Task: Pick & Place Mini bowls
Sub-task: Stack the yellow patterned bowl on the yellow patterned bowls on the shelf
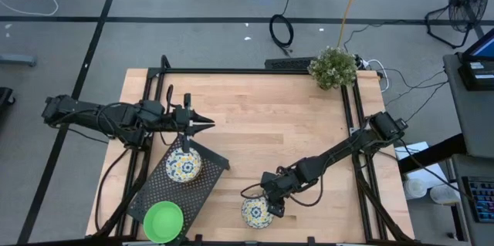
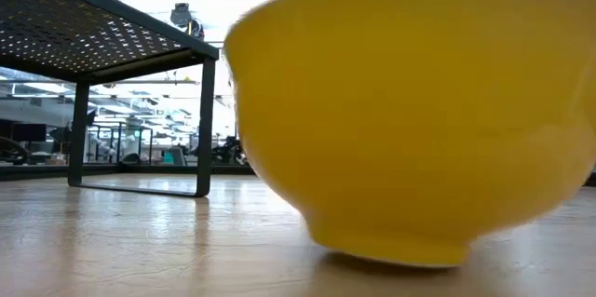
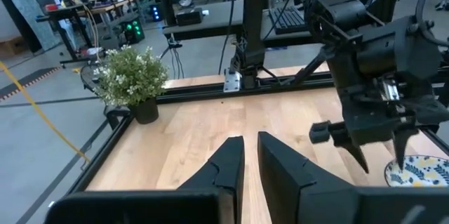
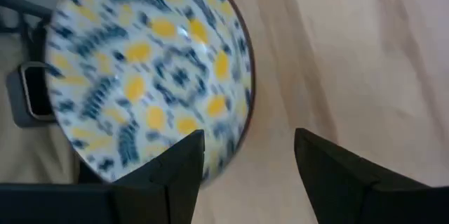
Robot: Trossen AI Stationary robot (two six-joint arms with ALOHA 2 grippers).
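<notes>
High view: the right pincer (image 1: 260, 200) hangs half open, empty, over a patterned bowl (image 1: 255, 213) on the wooden surface (image 1: 278, 123). Another patterned bowl (image 1: 183, 166) and a green bowl (image 1: 164, 220) sit on the mesh tray (image 1: 202, 188).
Left wrist view: the left pincer (image 3: 250, 155) is slightly parted, empty.

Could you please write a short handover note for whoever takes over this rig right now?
Left tool: empty, fingers slightly apart, hovering over bare table beside the black mesh tray.
Right tool: open, fingers straddling the rim of the patterned bowl on the table, not gripping it yet.
Done: another patterned bowl and a green bowl sit on the tray.
Left: grasp the table bowl and place it; no other bowls in view.
</notes>
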